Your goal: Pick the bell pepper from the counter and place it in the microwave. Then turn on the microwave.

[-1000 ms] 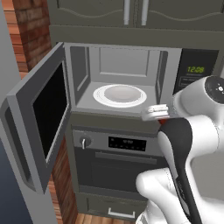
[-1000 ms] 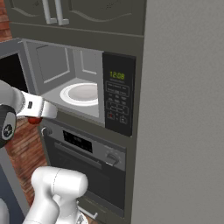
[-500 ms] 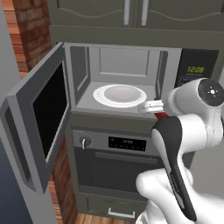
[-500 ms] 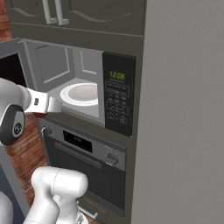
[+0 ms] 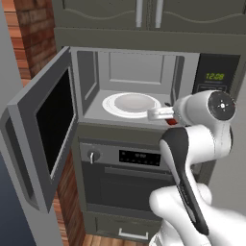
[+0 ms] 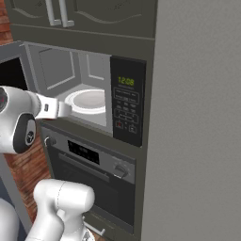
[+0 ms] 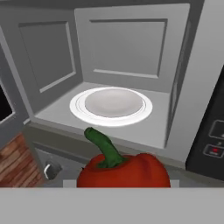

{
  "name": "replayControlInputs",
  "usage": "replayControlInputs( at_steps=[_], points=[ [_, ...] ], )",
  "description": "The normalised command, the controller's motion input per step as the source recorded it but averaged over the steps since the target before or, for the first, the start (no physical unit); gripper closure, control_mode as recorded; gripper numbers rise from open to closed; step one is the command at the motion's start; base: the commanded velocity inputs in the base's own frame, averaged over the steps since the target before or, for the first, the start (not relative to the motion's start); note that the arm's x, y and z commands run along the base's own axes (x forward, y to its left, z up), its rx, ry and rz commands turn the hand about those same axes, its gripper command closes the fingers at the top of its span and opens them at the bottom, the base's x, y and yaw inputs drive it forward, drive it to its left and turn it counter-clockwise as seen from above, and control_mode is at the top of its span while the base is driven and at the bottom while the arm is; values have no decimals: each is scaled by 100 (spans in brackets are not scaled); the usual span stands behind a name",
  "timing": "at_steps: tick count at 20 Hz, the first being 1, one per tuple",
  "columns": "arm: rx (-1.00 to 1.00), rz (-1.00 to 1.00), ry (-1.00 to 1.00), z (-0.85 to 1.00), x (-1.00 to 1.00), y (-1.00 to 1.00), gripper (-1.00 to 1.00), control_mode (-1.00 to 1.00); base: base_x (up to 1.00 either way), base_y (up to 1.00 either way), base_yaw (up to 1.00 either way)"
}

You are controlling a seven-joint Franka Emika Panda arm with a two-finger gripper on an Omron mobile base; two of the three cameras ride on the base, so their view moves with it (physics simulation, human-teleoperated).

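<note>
The white two-finger gripper (image 5: 168,118) pinches the glossy red bell pepper with a curved green stem (image 7: 124,170), holding it level with the front lip of the built-in silver-grey microwave (image 5: 139,72), at the right end of the opening. In the hand view the pepper sits low in front, short of the cavity floor, with the round white plate (image 7: 111,104) lying well beyond it in the middle of that floor. Bare grey floor rings the plate on every side, and the cavity walls stand clear of it. The dark-glass microwave door (image 5: 48,139) is swung wide to the left, leaving the whole opening free.

Below the microwave is a dark oven with a knob and a long silver handle (image 5: 129,178); above it are grey-green cupboard doors (image 5: 144,14). A red brick wall (image 5: 33,33) rises on the left.

The right base view shows the black keypad panel with green digits (image 6: 127,108) face on; the left base view shows a sliver of red pepper (image 5: 171,122) under the wrist.
</note>
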Motion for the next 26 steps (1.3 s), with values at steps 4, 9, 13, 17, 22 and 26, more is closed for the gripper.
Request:
replayControlInputs(
  at_steps=[4, 9, 13, 17, 22, 26],
  points=[
    [0, 0, 0, 3, 35, 0, 100, -100, 0, 0, 0],
    [0, 0, 0, 0, 38, 0, 100, -100, 0, 0, 0],
    [0, 0, 0, 2, 33, 0, 100, -100, 0, 0, 0],
    [0, 0, 0, 2, 32, 0, 100, -100, 0, 0, 0],
    [0, 0, 0, 0, 22, 0, 100, -100, 0, 0, 0],
    [0, 0, -2, -2, 18, 0, 100, -100, 0, 0, 0]
  ],
)
